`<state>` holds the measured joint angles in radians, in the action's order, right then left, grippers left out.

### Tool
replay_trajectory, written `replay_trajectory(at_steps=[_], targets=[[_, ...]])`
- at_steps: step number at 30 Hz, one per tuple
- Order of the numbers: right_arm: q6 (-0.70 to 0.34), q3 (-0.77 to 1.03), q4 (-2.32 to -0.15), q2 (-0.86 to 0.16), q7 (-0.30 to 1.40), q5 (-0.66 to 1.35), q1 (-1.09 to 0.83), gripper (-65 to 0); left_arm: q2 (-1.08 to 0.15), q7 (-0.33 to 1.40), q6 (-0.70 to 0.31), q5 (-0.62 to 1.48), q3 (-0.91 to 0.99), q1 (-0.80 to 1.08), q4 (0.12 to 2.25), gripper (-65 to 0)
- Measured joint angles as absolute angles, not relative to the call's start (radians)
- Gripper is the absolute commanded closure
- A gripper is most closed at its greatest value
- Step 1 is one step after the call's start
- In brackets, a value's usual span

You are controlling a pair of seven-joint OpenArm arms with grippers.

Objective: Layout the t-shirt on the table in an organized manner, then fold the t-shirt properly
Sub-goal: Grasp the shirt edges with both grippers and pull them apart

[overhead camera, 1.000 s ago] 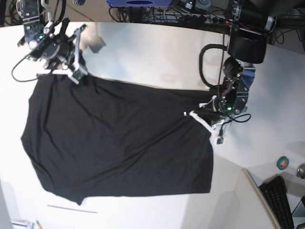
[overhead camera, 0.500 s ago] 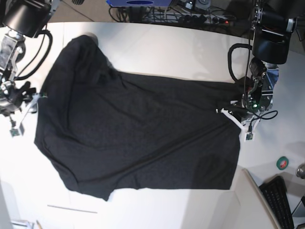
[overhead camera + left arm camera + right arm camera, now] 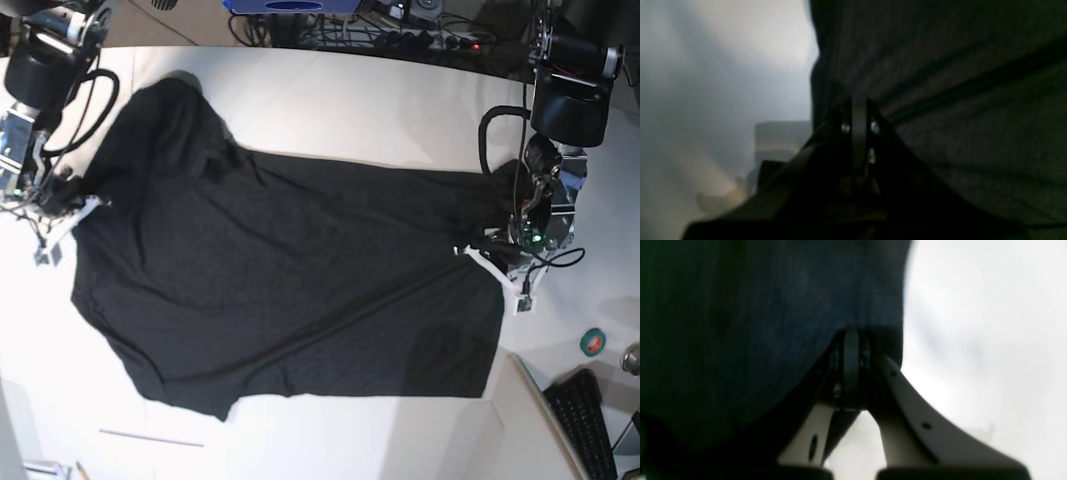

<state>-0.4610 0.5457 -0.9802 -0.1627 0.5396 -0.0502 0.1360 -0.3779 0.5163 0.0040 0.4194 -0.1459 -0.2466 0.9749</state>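
The large plain black cloth t-shirt [image 3: 280,280] lies spread on the big white smooth desk [image 3: 350,100], its opposite edges clenched by the left pincer [image 3: 490,255] and the right pincer [image 3: 72,212].

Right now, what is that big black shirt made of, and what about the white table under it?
The t-shirt looks like soft, matte knit cloth: it drapes in loose folds and ripples, and the left wrist view shows a fine woven texture. The table seems a hard, smooth white board, perhaps laminate or painted wood; it is flat and faintly glossy, though the exact material cannot be told.
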Motion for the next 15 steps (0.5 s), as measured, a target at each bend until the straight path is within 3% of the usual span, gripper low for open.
replay_trajectory(at_steps=[8,12,15], targets=[[-0.353,0.546,-0.667,-0.319,0.339,-0.076,0.281,0.0,-0.329,0.524,0.011,0.42,-0.14,-0.301,0.974,0.0],[-0.348,0.546,-0.69,-0.344,0.329,-0.081,0.295,0.0,-0.332,0.53,0.008,0.423,-0.139,-0.306,1.005,0.0],[-0.351,0.544,-0.85,-0.331,0.365,-0.073,0.269,0.0,-0.334,0.614,0.0,0.425,-0.092,-0.253,1.073,0.0]])
